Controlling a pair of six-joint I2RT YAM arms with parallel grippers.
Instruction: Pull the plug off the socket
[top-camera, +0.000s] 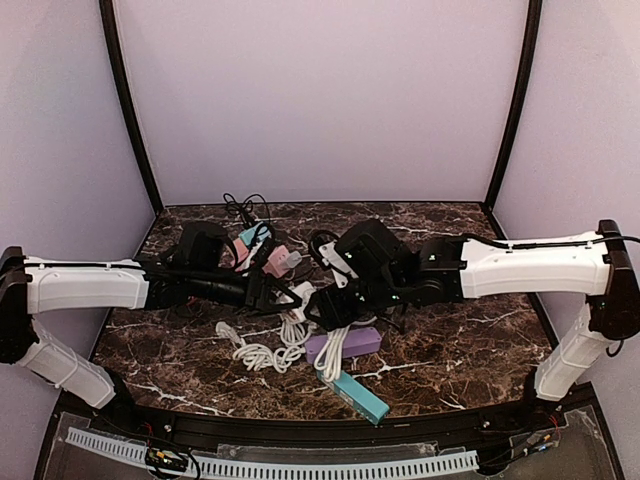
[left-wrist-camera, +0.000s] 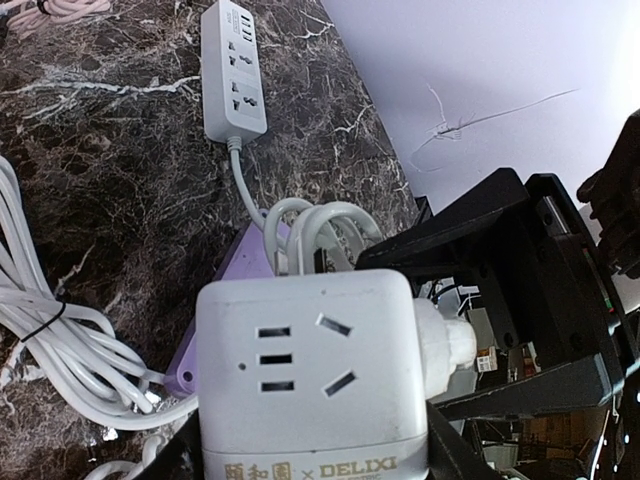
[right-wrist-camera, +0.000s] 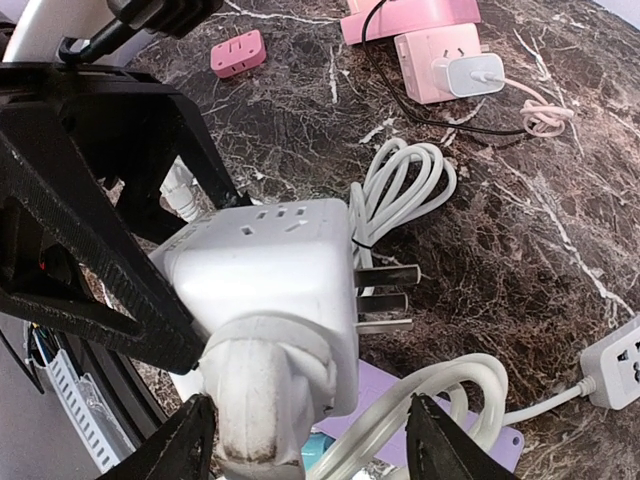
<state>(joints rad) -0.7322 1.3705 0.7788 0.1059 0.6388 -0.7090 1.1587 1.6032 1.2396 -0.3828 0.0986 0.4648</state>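
Closing the right hand (right-wrist-camera: 312, 437) squarely on the round white plug (right-wrist-camera: 265, 400) is what this step calls for, as I judge it: the hand's black fingers (right-wrist-camera: 190, 440) stand apart on either side of the plug body, so nothing is gripped there yet. The plug is seated in the near face of the white cube-shaped socket block (right-wrist-camera: 270, 260), which the left hand (left-wrist-camera: 310, 462) clamps from both sides, seemingly lifted off the dark marble counter (right-wrist-camera: 520, 210). Take the plug by its thick body, not its cable, and draw straight back along the line of its pins; a tilt would likely jam them. The left hand has to brace firmly against the pull, or the cube may slip free. Mind the cube's own bare metal prongs (right-wrist-camera: 385, 295) sticking out of one side, and the bundled white cable (right-wrist-camera: 400, 190) just beyond them. Farther off lie a flat purple power strip (top-camera: 350, 343) and pink adapters (right-wrist-camera: 440, 65), well apart from the work
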